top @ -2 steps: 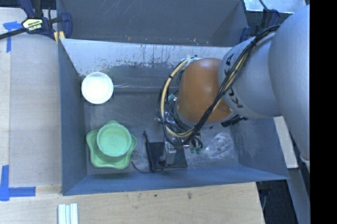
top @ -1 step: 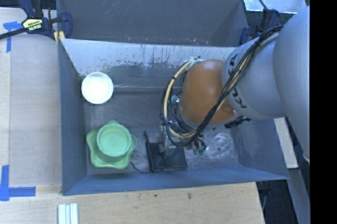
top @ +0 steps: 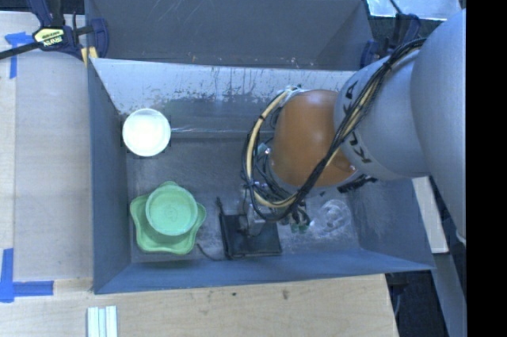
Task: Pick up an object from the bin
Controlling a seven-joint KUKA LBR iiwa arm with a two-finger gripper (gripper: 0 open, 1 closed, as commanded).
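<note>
The gripper (top: 255, 218) is reaching down toward the near side of the bin (top: 214, 34), low over the floor, with the orange cover (top: 305, 139) and looping cables (top: 257, 145) of the wrist sitting above it and hiding most of it. Whether it is open or closed cannot be told from here. Directly under and just in front of it, against the near wall and about midway along it, a flat black object (top: 252, 242) is lying, and this is the thing the gripper is hovering over or touching; which of the two is not clear. The object's long axis seems to be running roughly along the near wall, left to right in the view, with one end pointing toward the green flower-shaped dish (top: 168, 218) in the near left corner. A crumpled clear plastic piece (top: 333, 216) is resting just to the gripper's other side. A white round cup (top: 146, 132) is sitting well apart, toward the far left.
</note>
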